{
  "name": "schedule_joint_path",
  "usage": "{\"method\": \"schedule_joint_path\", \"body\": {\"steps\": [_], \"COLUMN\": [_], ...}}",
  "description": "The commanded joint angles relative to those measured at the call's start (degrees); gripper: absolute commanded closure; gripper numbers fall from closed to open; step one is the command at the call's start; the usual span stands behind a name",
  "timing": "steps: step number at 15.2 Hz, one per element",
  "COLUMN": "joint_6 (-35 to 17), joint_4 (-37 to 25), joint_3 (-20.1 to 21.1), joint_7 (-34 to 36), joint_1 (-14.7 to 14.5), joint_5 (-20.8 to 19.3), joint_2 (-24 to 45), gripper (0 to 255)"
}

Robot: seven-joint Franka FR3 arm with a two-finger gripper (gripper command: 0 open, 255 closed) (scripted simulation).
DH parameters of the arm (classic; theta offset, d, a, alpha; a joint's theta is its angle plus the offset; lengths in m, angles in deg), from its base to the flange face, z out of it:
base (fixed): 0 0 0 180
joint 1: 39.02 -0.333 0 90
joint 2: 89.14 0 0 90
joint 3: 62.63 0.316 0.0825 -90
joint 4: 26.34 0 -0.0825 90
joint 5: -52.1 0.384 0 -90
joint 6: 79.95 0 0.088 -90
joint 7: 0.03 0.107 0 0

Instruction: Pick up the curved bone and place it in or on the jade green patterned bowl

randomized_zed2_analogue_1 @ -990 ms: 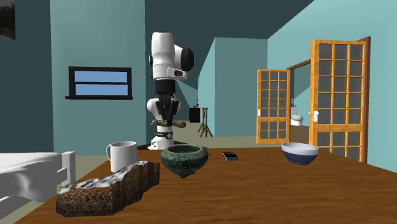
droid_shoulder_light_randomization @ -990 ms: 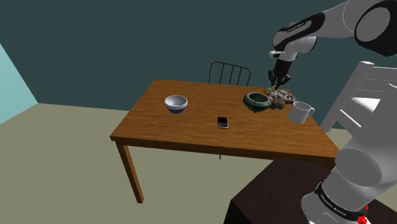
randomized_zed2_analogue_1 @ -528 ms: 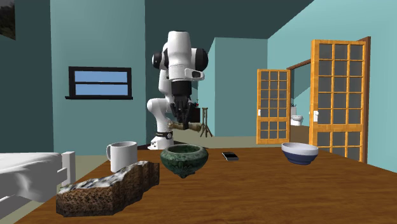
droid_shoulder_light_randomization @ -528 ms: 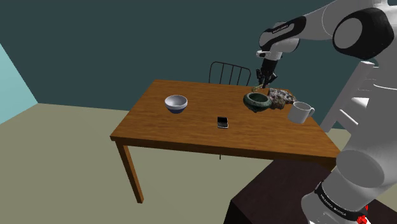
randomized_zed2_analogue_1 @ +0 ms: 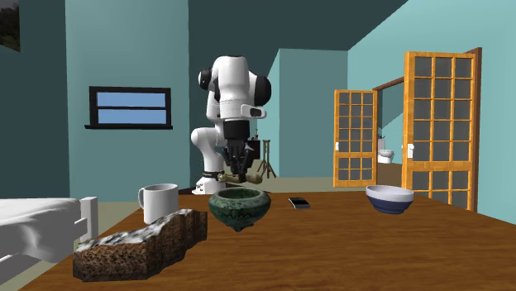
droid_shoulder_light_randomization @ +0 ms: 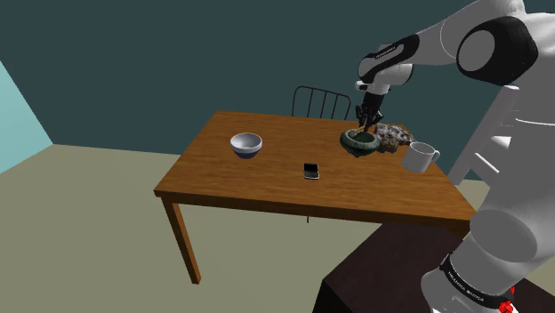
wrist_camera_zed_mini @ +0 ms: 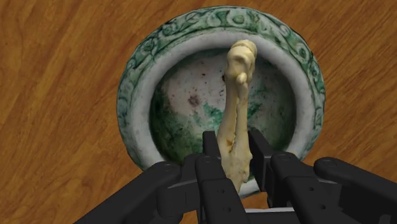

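Your all-black two-finger gripper is clamped on the pale, curved bone, and the bone hangs right over the hollow of the jade green patterned bowl on the brown wooden table. Ease straight down with the knobbly tip inside the rim. Let go only once it's low, so it can't bounce out.

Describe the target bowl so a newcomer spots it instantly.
On the wooden table, find the end by the white mug and rock slab. The target bowl there is green with a scroll-patterned rim, under the tool holding a bone; the other bowl is white and blue.
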Motion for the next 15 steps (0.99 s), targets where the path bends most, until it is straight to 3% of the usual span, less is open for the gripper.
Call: {"method": "schedule_joint_path", "body": {"steps": [1,12,13,15], "joint_6": [-1.47,-3.25,-3.25,-3.26], "joint_4": [0.84,1.67,1.68,1.68], "joint_3": [0.11,0.27,0.27,0.27], "joint_7": [-0.23,-0.58,-0.59,-0.6], "joint_1": [0.04,0.13,0.14,0.14], "joint_5": [0.29,0.73,0.73,0.73], "joint_2": [0.63,1.64,1.63,1.64], "gripper": [255,255,0,0]}}
